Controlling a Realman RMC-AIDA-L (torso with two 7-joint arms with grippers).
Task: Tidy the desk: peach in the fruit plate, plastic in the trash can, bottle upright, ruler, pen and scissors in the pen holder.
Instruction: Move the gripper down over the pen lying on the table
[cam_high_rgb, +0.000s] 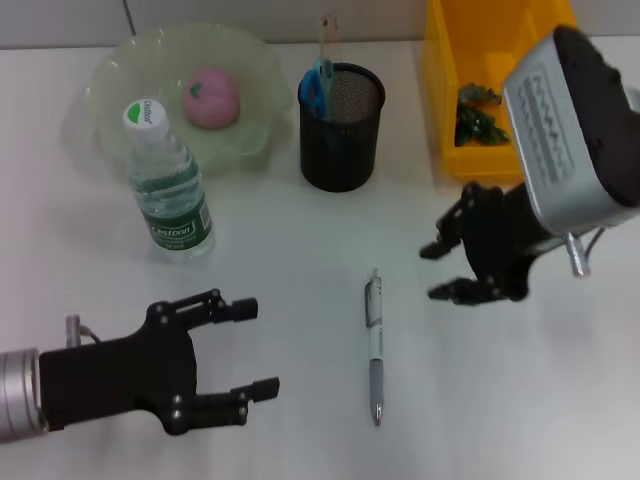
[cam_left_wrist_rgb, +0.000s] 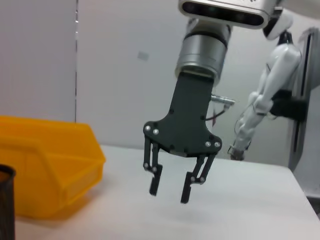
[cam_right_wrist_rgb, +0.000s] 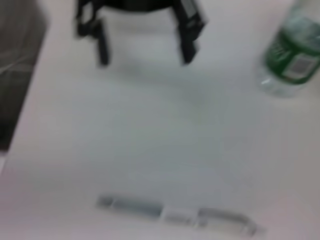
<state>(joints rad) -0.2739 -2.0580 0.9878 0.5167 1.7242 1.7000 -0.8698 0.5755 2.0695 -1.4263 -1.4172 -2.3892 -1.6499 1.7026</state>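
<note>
**Pen is the last item off the worktop**

The peach (cam_high_rgb: 210, 97) sits in the fruit plate (cam_high_rgb: 110, 70), the bottle (cam_high_rgb: 170, 190) stands upright just in front of the plate, scissors (cam_high_rgb: 315, 88) and ruler (cam_high_rgb: 328, 30) stick out of the pen holder (cam_high_rgb: 342, 130), and green plastic (cam_high_rgb: 480, 115) lies in the yellow trash can (cam_high_rgb: 445, 90). Only the pen (cam_high_rgb: 374, 345) is left, lying flat on the white worktop (cam_high_rgb: 300, 240) in front of the holder, its tip toward the robot.

The right end effector (cam_high_rgb: 438, 272) hovers to the right of the pen's upper end, fingers partly closed, holding nothing. The left end effector (cam_high_rgb: 245, 350) hovers to the pen's left, released and also empty.

The step in hand looks like the pen pickup, most likely by the right arm. To do it well, the fingers should straddle the barrel across its width, near the middle, and come down close to the surface before closing, since a thin round pen can roll away. After lifting, the pen needs tilting upright and lowering into the free side of the holder, clear of the scissors and ruler.
</note>
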